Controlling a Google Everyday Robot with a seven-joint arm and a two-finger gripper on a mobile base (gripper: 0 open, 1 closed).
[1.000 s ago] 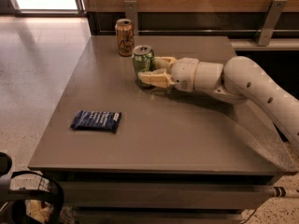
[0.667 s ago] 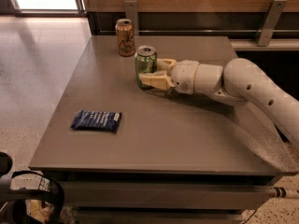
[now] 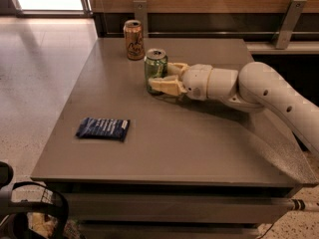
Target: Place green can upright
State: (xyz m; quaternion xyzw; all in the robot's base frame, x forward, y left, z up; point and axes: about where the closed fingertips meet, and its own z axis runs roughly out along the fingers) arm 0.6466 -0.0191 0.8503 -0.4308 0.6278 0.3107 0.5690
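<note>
The green can (image 3: 155, 69) stands upright on the grey table (image 3: 189, 133), its silver top facing up, in the back middle. My gripper (image 3: 166, 76) reaches in from the right at the end of the white arm (image 3: 259, 88). Its two cream fingers sit on either side of the can's lower body, the near finger (image 3: 163, 86) across the can's front and the far finger (image 3: 175, 67) behind its right side. The fingers are opening around the can.
An orange-brown can (image 3: 133, 39) stands upright behind and left of the green can, near the table's back edge. A dark blue snack packet (image 3: 103, 128) lies flat at the front left. A wooden wall with metal brackets runs behind the table.
The gripper and green can shifted very slightly to the right together. The can stays upright.
</note>
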